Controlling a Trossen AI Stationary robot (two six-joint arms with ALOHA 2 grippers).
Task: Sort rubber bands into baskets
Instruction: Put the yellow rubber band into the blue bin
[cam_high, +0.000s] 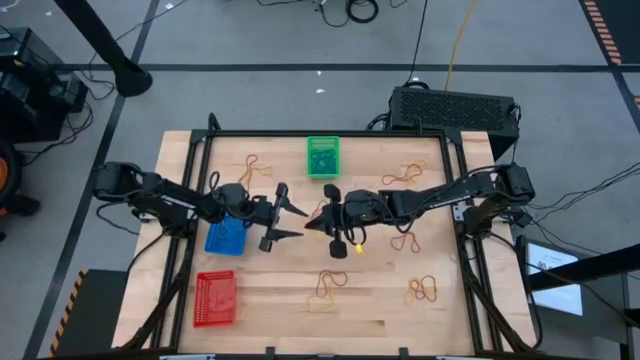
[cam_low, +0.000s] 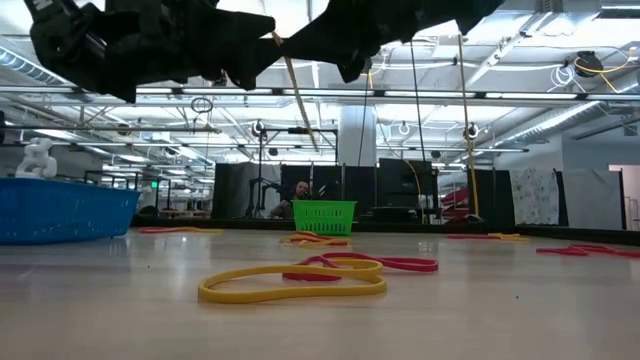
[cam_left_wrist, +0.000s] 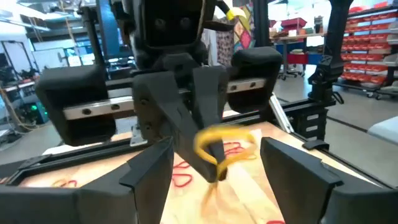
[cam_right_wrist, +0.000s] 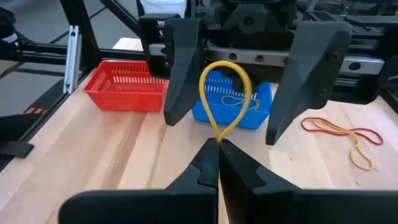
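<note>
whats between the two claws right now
A yellow rubber band, pinched in the shut right claw, loops up between the spread fingers of the open left claw. The right wrist view shows it best, with the blue basket behind.

Pale wooden table (cam_high: 370, 300) with smooth, faintly glossy planks, plastic mesh red basket (cam_right_wrist: 124, 87) and blue basket (cam_right_wrist: 261, 109), matt rubbery yellow rubber band (cam_right_wrist: 225, 93), matt black plastic-looking fingers (cam_right_wrist: 180, 68).
</note>
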